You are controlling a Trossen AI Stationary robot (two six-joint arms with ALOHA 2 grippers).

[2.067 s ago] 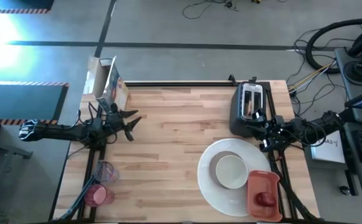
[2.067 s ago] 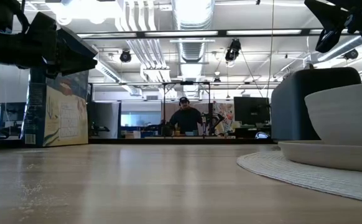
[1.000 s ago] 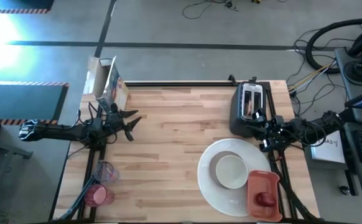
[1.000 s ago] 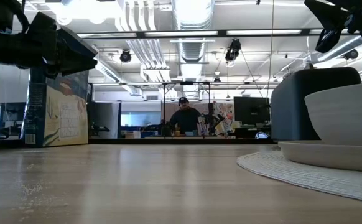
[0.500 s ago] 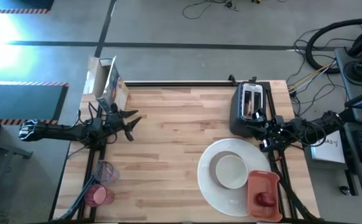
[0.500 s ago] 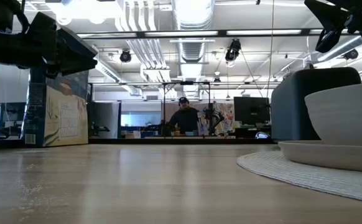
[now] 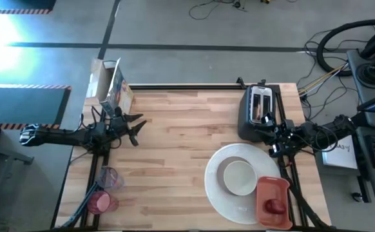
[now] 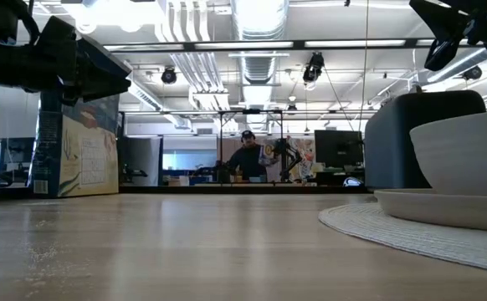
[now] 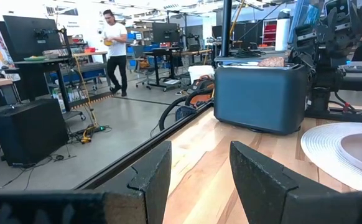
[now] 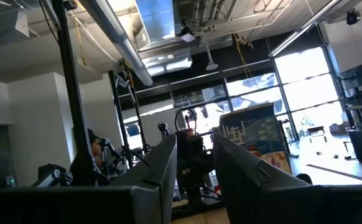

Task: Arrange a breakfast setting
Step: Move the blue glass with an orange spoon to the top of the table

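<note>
At the left edge of the wooden surface (image 7: 174, 154), the left gripper (image 7: 138, 131) hovers with its jaws spread and nothing between them; through the gap its wrist camera looks across bare wood toward the toaster (image 9: 260, 96). The right gripper (image 7: 270, 137) hangs at the right edge, just beside the toaster, jaws slightly parted and empty, pointing up into the room.

Nearest the right gripper, a large white woven placemat lies on the front right of the surface with a smaller plate on it and a small white bowl (image 7: 240, 176) sitting on that plate. An orange-red tray (image 7: 272, 200) overlaps the placemat's front right edge and holds a dark-red fruit (image 7: 274, 206).

Well apart, at the front left corner, a clear glass (image 7: 109, 178) and a pink tumbler (image 7: 100, 203) stand just beside each other, near the left arm. A cereal box (image 7: 112, 87) stands at the back left corner.

The plate and bowl look stiff, smooth and breakable, best pinched at the rim. The glass seems fragile and slippery; a grip across its wall, near mid-height, should suit. The fruit is round and may roll, so a gentle hold across its middle is wise.
</note>
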